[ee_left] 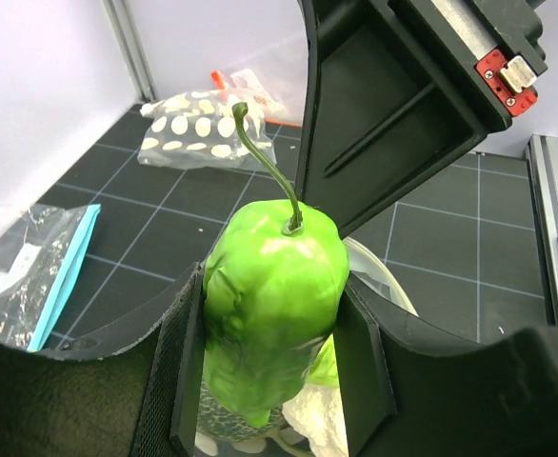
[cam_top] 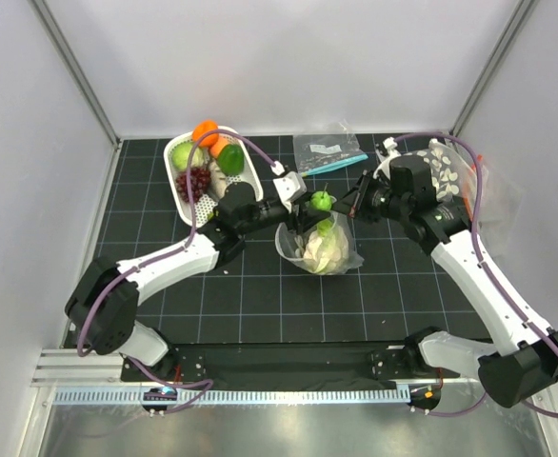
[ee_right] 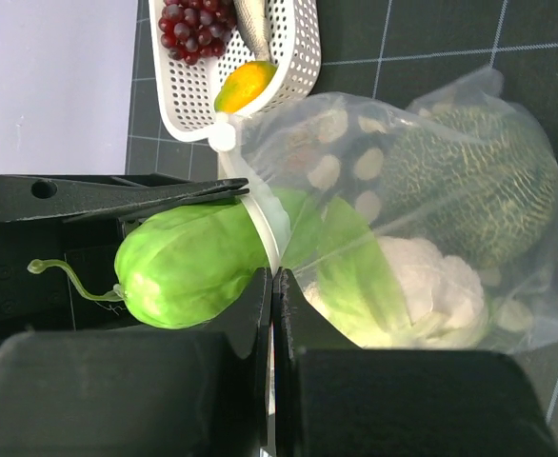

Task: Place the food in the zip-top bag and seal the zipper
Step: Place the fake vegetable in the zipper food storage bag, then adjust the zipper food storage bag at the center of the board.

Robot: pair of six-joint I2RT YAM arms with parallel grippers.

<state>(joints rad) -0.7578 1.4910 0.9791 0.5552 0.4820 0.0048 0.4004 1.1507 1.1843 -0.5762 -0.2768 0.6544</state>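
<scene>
My left gripper [ee_left: 274, 367] is shut on a bright green pepper-like piece of food [ee_left: 274, 305], stem up, held just above the mouth of the zip-top bag [cam_top: 325, 252]. My right gripper [ee_right: 272, 286] is shut on the bag's rim at the white zipper strip [ee_right: 265, 214] and holds the mouth up. Through the clear bag [ee_right: 431, 152] I see the dark green melon [ee_right: 469, 190], the white cauliflower [ee_right: 422, 281] and a green piece [ee_right: 346, 276]. In the top view the held green food [cam_top: 322, 201] sits between both grippers, over the bag.
The white basket [cam_top: 186, 195] at the back left holds grapes [cam_top: 195, 179], orange and green pieces. A small clear bag with a teal strip [cam_top: 328, 152] lies behind. Another dotted bag with an orange-red strip [cam_top: 450, 171] lies at the right.
</scene>
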